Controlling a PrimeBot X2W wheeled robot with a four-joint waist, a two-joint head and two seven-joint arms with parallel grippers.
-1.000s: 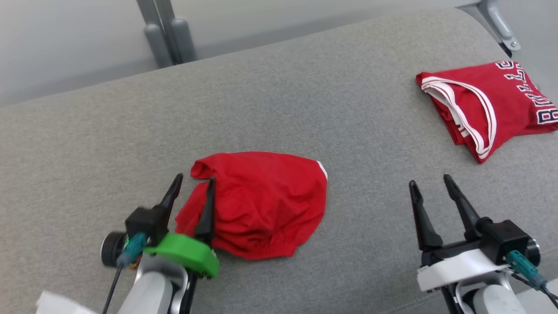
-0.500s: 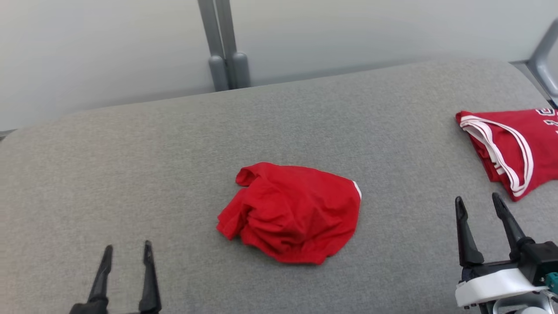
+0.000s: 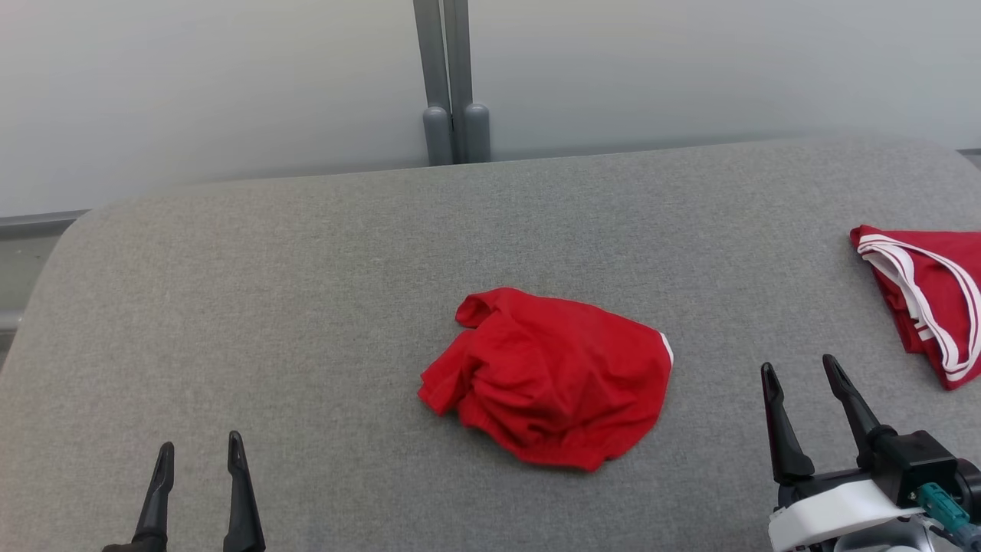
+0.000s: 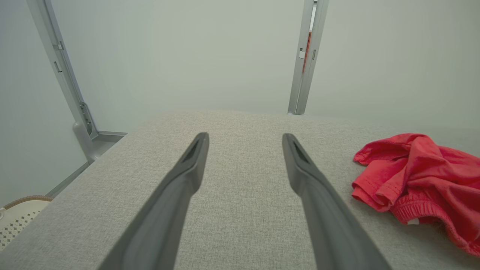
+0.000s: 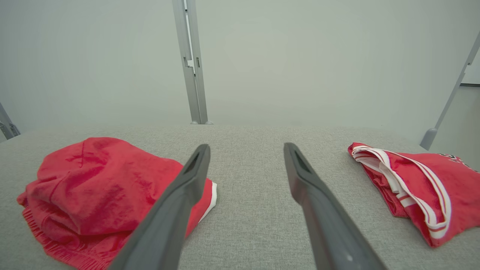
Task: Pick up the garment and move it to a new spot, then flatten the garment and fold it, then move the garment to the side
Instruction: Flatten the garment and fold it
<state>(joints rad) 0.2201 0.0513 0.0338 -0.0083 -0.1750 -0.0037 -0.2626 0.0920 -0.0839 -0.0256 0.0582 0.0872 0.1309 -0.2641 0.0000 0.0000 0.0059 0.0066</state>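
Note:
The garment [image 3: 552, 376] is a crumpled red heap with an elastic waistband, lying in the middle of the grey padded surface [image 3: 306, 268]. My left gripper [image 3: 200, 445] stands open and empty at the near left, well apart from the heap. In the left wrist view the garment [image 4: 420, 176] lies to the right of the spread left gripper [image 4: 245, 137]. My right gripper [image 3: 798, 365] is open and empty at the near right, a short way right of the heap. In the right wrist view the garment [image 5: 101, 183] sits left of the right gripper [image 5: 246, 146].
A folded red jersey with white trim [image 3: 927, 299] lies at the far right edge of the surface; the jersey [image 5: 412, 180] also appears in the right wrist view. A grey post [image 3: 452, 84] stands behind the surface. A pale basket [image 4: 18, 210] sits below the left edge.
The head camera has shifted, so the whole picture moved. My left gripper drew back from the garment's left edge to the near left. The right gripper stays open beside the heap.

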